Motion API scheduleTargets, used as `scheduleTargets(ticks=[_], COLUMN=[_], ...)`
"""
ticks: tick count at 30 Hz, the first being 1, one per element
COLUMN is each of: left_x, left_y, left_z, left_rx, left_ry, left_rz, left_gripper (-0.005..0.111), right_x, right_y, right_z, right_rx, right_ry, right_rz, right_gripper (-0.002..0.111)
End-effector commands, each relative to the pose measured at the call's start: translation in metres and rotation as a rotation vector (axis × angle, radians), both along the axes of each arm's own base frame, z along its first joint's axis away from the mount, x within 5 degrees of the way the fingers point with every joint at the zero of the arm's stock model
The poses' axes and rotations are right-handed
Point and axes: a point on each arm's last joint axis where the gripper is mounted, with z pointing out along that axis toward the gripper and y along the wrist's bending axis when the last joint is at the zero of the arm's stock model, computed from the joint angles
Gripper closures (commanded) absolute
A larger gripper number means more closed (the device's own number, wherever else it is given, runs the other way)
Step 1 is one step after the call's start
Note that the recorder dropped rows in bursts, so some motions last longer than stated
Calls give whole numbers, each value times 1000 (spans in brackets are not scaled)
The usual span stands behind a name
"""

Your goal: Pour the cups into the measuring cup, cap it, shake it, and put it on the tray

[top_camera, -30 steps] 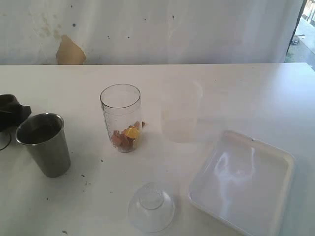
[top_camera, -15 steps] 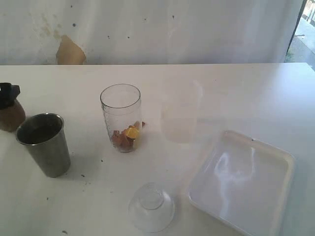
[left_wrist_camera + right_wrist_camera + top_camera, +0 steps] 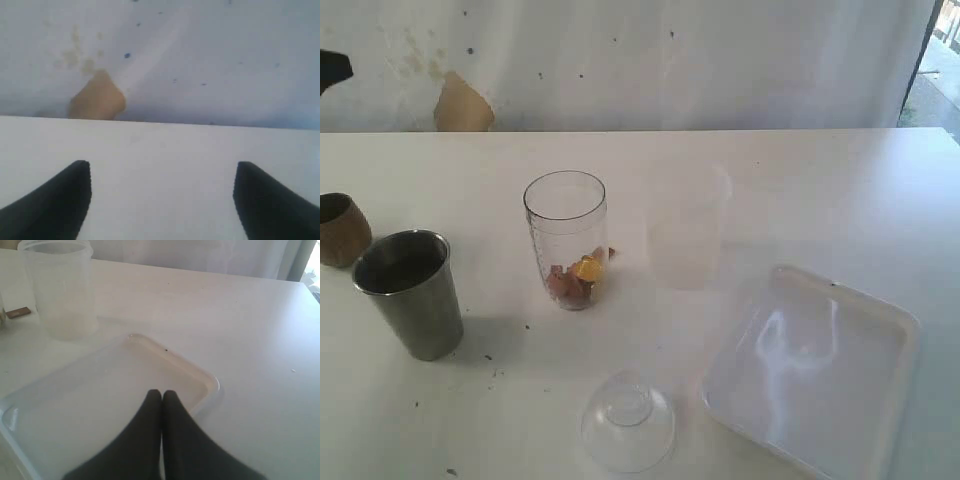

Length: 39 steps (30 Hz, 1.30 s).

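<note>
Since half a second ago the left end effector [image 3: 162, 169] has lifted off the wooden cup [image 3: 340, 229] and risen toward the upper left corner of the exterior view. That cup now stands free at the left edge of the surface [image 3: 800, 190].

The measuring cup [image 3: 567, 238] stands upright and uncapped, left of the middle. A small heap of orange, yellow and brown pieces [image 3: 577, 279] sits in its rounded bottom. One brown bit [image 3: 611, 253] lies on the surface just beside it, toward the frosted cup [image 3: 688, 232]. The frosted cup stands upright near the measuring cup's right; what it holds cannot be told through its cloudy wall.

Nearer the camera, the clear dome lid [image 3: 628, 421] lies on the surface, apart from both cups. To its right is the tray [image 3: 902, 330], its white floor showing only glare.

Left of the measuring cup, well apart, the steel tumbler [image 3: 412, 295] stands upright. Its inside is dark and its contents are hidden. The wooden cup stands near it, farther back.

In the left wrist view the dark fingers are spread apart, with only surface and wall between them. The right end effector [image 3: 161, 393] has its fingers pressed together and is held short of the tray, on its near side.
</note>
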Motion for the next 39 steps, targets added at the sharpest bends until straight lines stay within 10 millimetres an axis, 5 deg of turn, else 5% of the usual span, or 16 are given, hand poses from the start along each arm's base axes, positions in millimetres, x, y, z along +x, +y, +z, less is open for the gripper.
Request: scheduleTargets(ticks=[1, 4, 7, 13, 14, 20, 26, 32, 35, 39], left_x=[3, 4, -2, -4, -1, 15, 19, 7, 3, 20], left_y=[-26, -49, -77, -111, -112, -97, -72, -35, -18, -7], left_z=[49, 75, 91, 86, 82, 80, 96, 107, 98, 71], left_rx=[-101, -128, -81, -6, -13, 3, 271, 644, 835, 839], left_ry=[31, -17, -81, -121, -108, -115, -271, -308, -119, 266], left_rz=[-160, -262, -405, -514, -506, -281, -22, 467, 695, 454], left_gripper=[37, 37, 50, 105, 107, 107, 107, 107, 107, 107], right_x=[0, 0, 0, 0, 0, 0, 0, 0, 0, 0], right_y=[0, 0, 0, 0, 0, 0, 0, 0, 0, 0], right_z=[0, 0, 0, 0, 0, 0, 0, 0, 0, 0], right_rx=[-3, -3, -3, -3, -3, -2, -2, 0, 0, 0], right_ry=[-15, -15, -15, -15, -15, -15, -15, -15, -15, -15], right_rz=[-1, -1, -1, -1, -1, -1, -1, -2, -2, -2], right_gripper=[108, 108, 108, 108, 108, 108, 108, 108, 108, 108])
